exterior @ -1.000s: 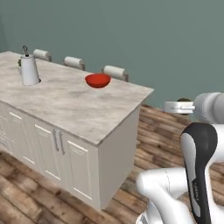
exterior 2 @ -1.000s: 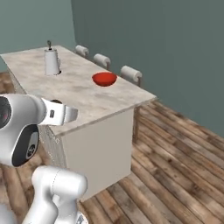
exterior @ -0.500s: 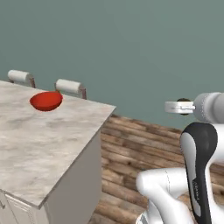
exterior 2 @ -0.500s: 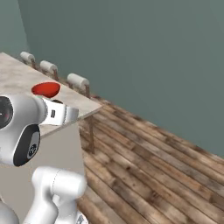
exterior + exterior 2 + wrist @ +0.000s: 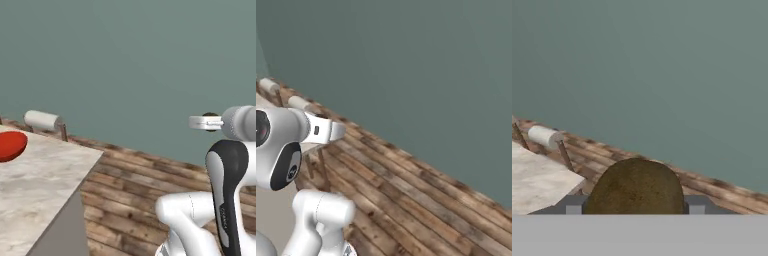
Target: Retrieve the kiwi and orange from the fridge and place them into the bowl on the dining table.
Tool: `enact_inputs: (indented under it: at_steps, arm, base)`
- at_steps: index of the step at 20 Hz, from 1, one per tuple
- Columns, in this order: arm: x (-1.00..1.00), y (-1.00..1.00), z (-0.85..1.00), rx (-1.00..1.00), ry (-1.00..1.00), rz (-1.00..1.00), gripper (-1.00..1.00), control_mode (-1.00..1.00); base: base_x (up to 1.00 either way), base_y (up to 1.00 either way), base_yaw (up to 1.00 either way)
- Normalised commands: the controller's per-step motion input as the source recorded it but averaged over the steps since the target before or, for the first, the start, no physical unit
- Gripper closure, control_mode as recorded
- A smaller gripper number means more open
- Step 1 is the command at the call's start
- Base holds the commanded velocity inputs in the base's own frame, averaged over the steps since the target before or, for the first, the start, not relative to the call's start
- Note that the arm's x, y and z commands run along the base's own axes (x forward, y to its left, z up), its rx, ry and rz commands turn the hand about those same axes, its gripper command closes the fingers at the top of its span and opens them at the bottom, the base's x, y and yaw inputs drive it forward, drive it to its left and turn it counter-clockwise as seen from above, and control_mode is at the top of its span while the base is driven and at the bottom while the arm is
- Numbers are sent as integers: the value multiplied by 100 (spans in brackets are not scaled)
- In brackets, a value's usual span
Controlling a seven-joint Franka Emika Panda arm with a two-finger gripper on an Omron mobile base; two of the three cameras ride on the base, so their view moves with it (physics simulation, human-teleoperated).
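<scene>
— Anything blocking the way to the dining table [image 5: 45, 185]?
— Its near marble corner lies bare; the bowl [image 5: 10, 145] sits farther left, and stools stand along the far edge.

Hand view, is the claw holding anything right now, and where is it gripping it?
Yes. The claw holds the kiwi, a brown roundish fruit, pinched by its two opposite sides between the fingers; its lower part is hidden.

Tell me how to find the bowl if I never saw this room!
Look at the big table with the pale marble top, at the left of the left base view. The bowl sits on that top, near the white-cushioned stools. It is shiny, red and shallow, unlike the brown fruit in the gripper.
</scene>
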Motion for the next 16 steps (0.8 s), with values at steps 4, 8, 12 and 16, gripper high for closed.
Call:
enact_inputs:
  at_steps: [4,8,12,16]
  arm:
    - [0,0,0,0,0,0,100,100]
    - [0,0,0,0,0,0,100,100]
    - [0,0,0,0,0,0,100,100]
    - [0,0,0,0,0,0,100,100]
  base:
    - [100,-92,33]
    - [100,-81,39]
    - [100,-47,52]
    - [100,-29,63]
